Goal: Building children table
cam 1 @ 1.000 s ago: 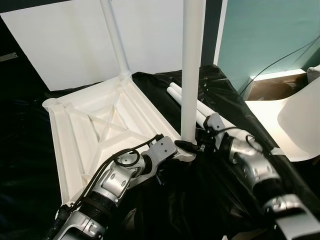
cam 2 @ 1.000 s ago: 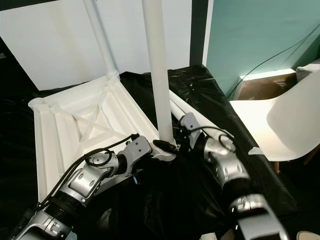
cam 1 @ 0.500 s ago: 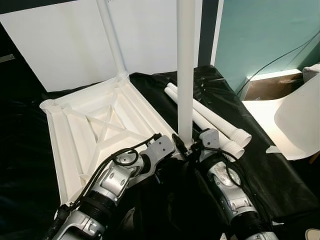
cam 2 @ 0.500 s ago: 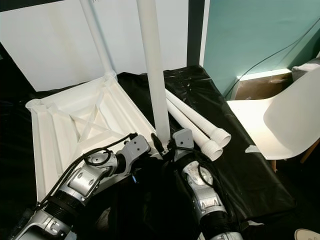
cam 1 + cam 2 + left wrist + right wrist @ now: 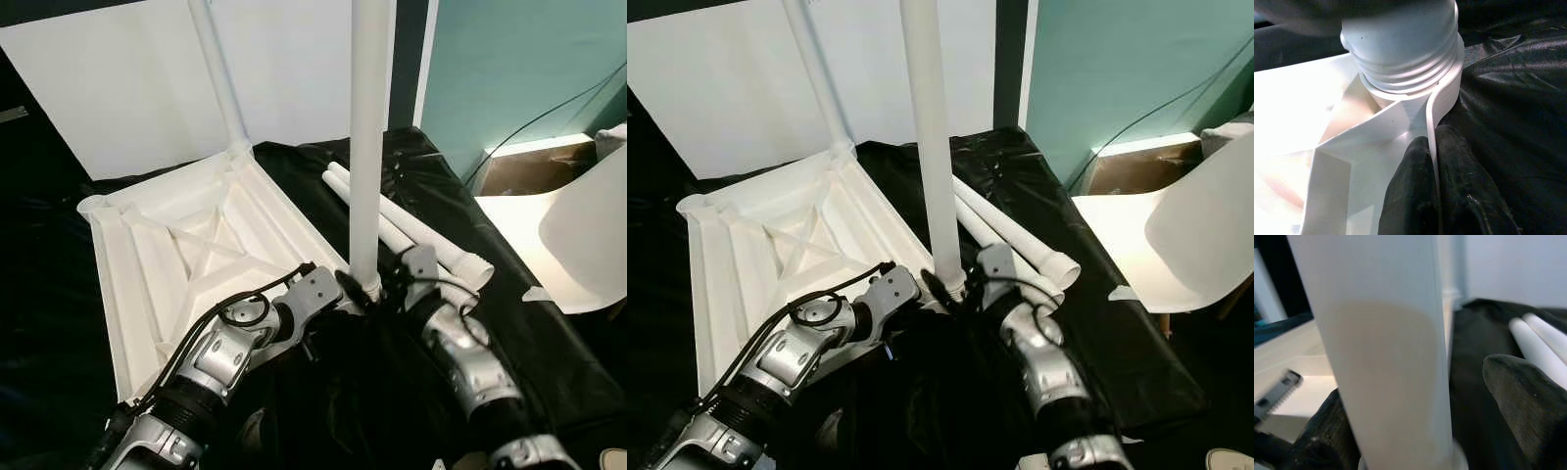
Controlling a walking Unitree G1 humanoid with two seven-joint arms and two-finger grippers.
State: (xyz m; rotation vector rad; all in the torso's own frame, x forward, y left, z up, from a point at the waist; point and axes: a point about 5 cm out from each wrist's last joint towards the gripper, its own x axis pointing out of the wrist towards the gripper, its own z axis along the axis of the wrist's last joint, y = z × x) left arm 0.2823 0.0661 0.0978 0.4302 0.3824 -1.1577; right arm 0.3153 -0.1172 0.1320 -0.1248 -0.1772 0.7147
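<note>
The white tabletop (image 5: 196,255) lies upside down on black cloth. One white leg (image 5: 220,78) stands in its far corner socket. A second leg (image 5: 367,147) stands upright in the near right corner socket (image 5: 1405,63), its threads showing. My left gripper (image 5: 1432,142) is shut on the tabletop's thin rim just below that socket, also seen at the left gripper (image 5: 343,279). My right gripper (image 5: 1418,382) is open around the foot of this leg; one finger (image 5: 1518,396) stands apart from it. The right gripper (image 5: 384,286) sits on the leg's right side.
Two spare white legs (image 5: 431,240) lie side by side on the cloth just behind my right arm. A white chair (image 5: 588,235) stands to the right. A white board (image 5: 127,88) leans at the back, and a cardboard box (image 5: 529,166) sits by the teal wall.
My right forearm swung in towards the middle around the upright leg, then back out to the right. The left gripper kept its hold on the rim. The camera shifted slightly.
</note>
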